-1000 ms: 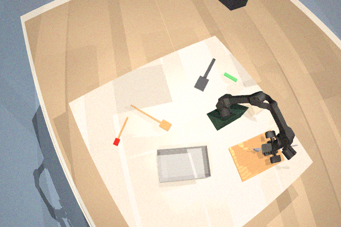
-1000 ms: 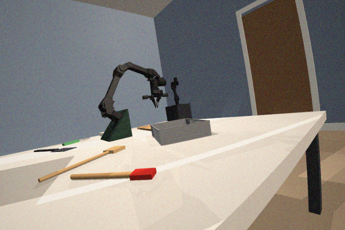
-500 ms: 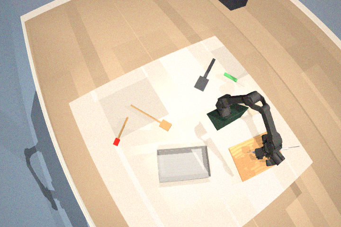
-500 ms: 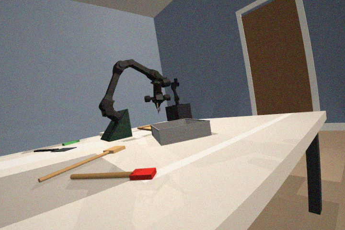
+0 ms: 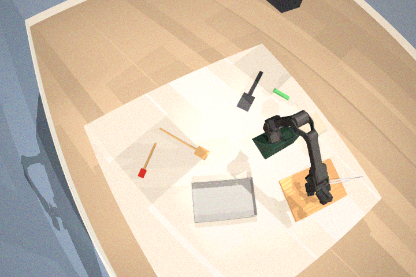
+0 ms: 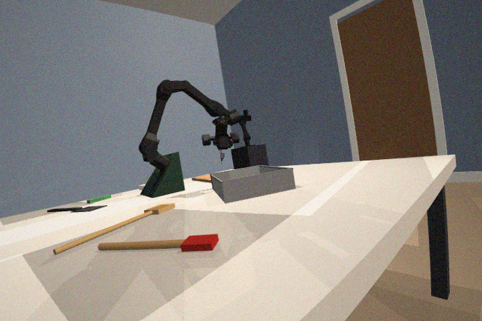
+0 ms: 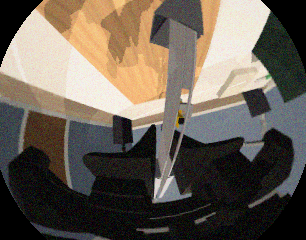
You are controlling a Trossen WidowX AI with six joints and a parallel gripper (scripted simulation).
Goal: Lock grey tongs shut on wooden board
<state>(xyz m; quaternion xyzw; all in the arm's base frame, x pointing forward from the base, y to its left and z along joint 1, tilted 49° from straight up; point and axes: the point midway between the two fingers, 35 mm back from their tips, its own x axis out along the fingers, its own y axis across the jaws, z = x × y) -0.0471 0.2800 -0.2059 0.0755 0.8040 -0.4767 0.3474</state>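
Observation:
My gripper (image 6: 221, 158) (image 7: 157, 127) is shut on the grey tongs (image 5: 341, 179) (image 7: 180, 60), above the wooden board (image 5: 288, 192) (image 6: 201, 178) (image 7: 108, 50). In the wrist view the tongs' dark hinge block (image 7: 178, 22) is at the top, in front of the board, and their arms run down between my fingers, close together with a narrow gap. In the top view thin ends of the tongs stick out right, past the board's edge; the arm hides my fingertips there. Whether the hinge is locked does not show. The roasting tin (image 5: 225, 201) (image 6: 260, 187) holds no tongs.
A dark spatula (image 5: 246, 101) and a green-handled tool (image 5: 281, 94) lie behind the green wedge-shaped base (image 5: 267, 152) (image 6: 177, 174). A wooden spatula (image 5: 201, 152) (image 6: 160, 208) and a red-headed brush (image 5: 142, 173) (image 6: 199, 242) lie left of the tin. A dark box (image 6: 249, 156) stands beyond.

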